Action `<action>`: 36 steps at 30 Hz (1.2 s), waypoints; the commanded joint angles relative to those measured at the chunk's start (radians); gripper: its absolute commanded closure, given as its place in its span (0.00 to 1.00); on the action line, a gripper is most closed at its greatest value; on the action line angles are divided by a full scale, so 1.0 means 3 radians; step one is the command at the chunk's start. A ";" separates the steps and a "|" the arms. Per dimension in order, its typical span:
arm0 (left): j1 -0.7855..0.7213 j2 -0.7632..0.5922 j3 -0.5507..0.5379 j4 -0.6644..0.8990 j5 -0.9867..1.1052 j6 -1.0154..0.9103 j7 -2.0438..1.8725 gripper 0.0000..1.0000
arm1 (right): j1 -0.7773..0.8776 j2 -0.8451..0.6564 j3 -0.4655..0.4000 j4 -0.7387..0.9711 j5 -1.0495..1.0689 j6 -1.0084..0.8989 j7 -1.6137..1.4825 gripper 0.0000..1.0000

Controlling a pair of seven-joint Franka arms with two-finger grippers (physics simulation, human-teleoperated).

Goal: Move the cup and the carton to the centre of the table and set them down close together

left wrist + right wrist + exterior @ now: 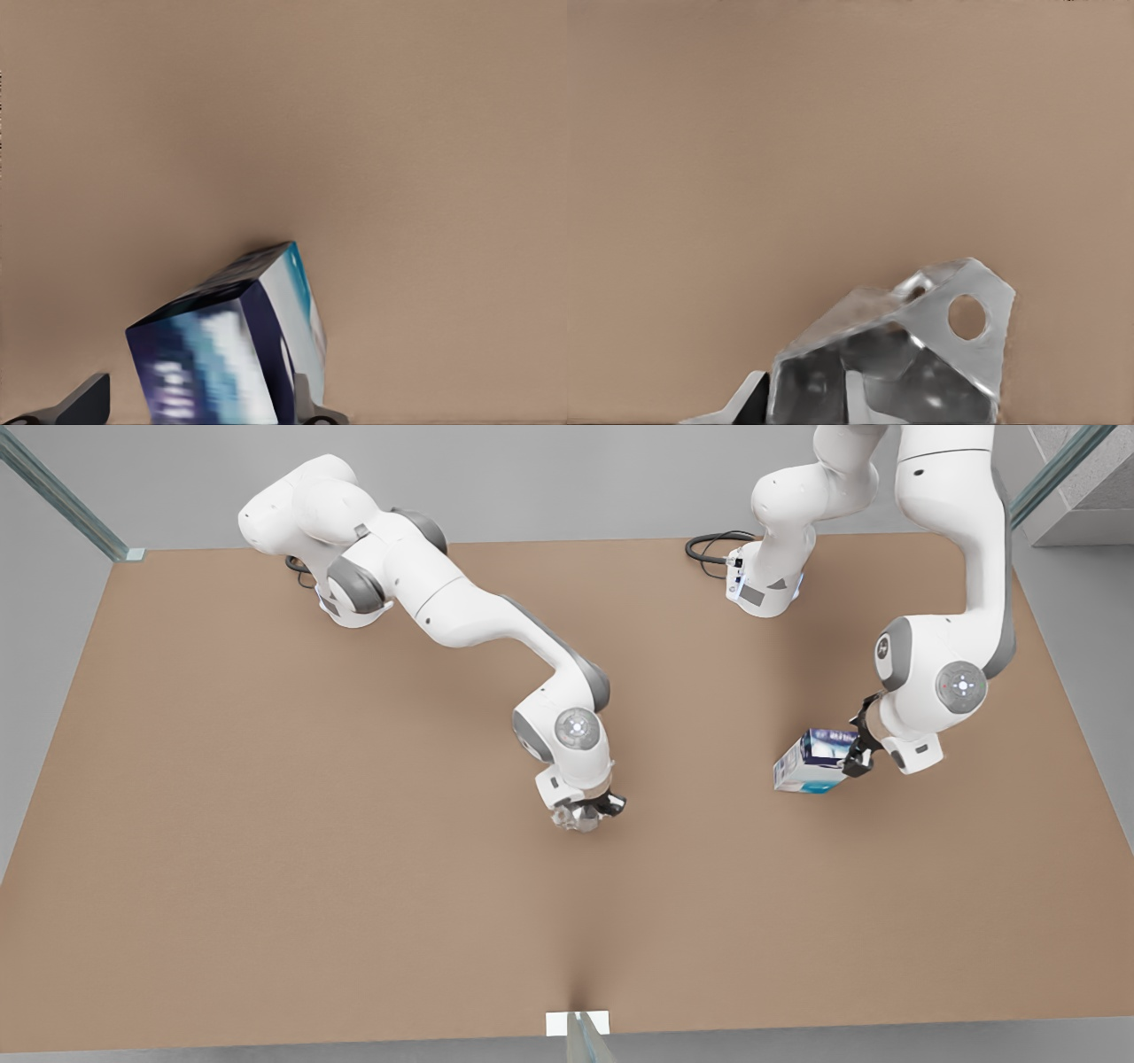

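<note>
At the near middle of the light-brown table (266, 850), the right gripper (592, 810) points down with its dark fingers clamped on the cup (571, 816), a small silvery-grey faceted vessel held just below the arm's wrist. In the right wrist view the cup (921, 354) sits between the fingers (855, 398), one finger inside its rim and one outside, its angular metallic walls catching light against the plain tabletop (833, 133); a round hole shows in one flat facet. Whether the cup touches the table or hangs just above it cannot be told.

Farther back and toward the front view's right, the left gripper (858, 749) is at the carton (811, 762), a white box with a dark blue band and teal print, resting on the table. Its fingers are open around the carton's end. The left wrist view shows the carton (230, 354) between two open dark fingers (84, 398), its far corner slanting off over the tabletop (354, 106). The cup and carton are well apart. At the table's far edge stand both white arm bases, a black cable (713, 545) coiled beside one.
</note>
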 commanded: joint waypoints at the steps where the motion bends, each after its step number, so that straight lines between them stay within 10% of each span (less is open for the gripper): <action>1: 0.0015 0.0002 0.0000 -0.0006 -0.0001 0.0000 0.0000 0.00 | -0.0001 0.0000 0.0000 0.0000 0.0000 0.0000 0.0000 0.00; 14: 0.0015 0.0079 0.0000 -0.0052 -0.0175 0.0000 0.0000 0.00 | -0.0011 -0.0276 0.0036 0.0015 0.0240 -0.0393 -0.0123 0.00; 19: 0.0015 0.0156 0.0000 -0.0036 -0.0334 0.0102 0.0000 0.00 | -0.2429 -0.2296 0.0056 -0.1278 0.0195 -0.1570 -0.1887 0.00; 22: 0.0015 0.0186 0.0000 -0.0031 -0.0334 0.0158 0.0000 0.00 | -0.2936 -0.3395 0.0128 -0.2122 -0.0199 -0.2111 -0.3797 0.00; 36: 0.0010 0.0268 0.0000 -0.0036 -0.0334 0.0164 0.0005 0.11 | -0.2547 -0.3309 0.0276 -0.1846 -0.0363 -0.2045 -0.4014 0.00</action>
